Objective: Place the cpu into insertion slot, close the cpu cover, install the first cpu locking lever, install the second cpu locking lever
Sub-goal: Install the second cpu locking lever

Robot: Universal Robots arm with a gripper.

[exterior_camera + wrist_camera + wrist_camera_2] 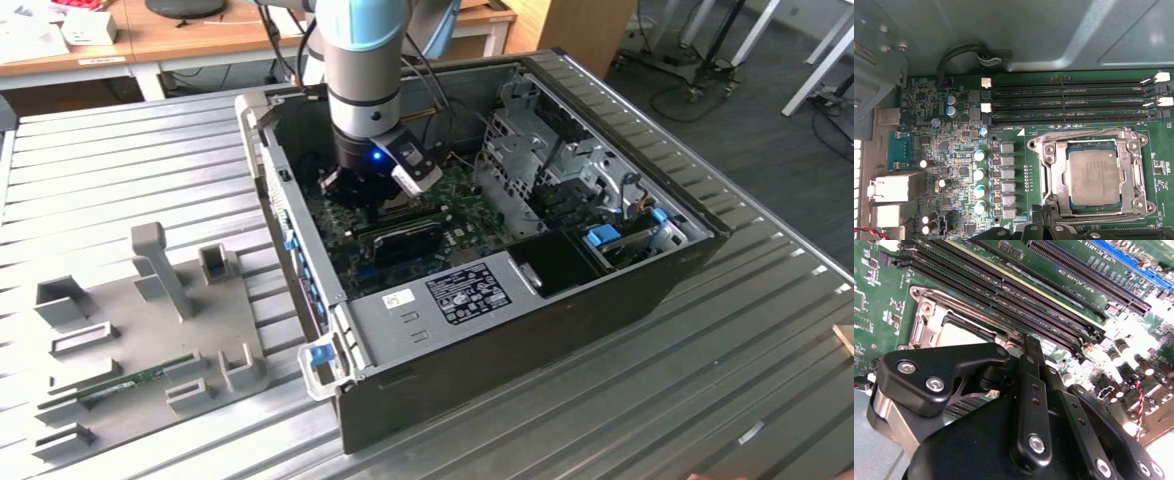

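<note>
Gripper over cpu, cover closed

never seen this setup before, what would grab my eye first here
The open computer case lies on a slatted metal table in the exterior view, with the robot arm reaching down into it over the green motherboard. In the first wrist view the cpu sits in the insertion slot, with the cpu cover framing it, beside long black memory slots.
</note>
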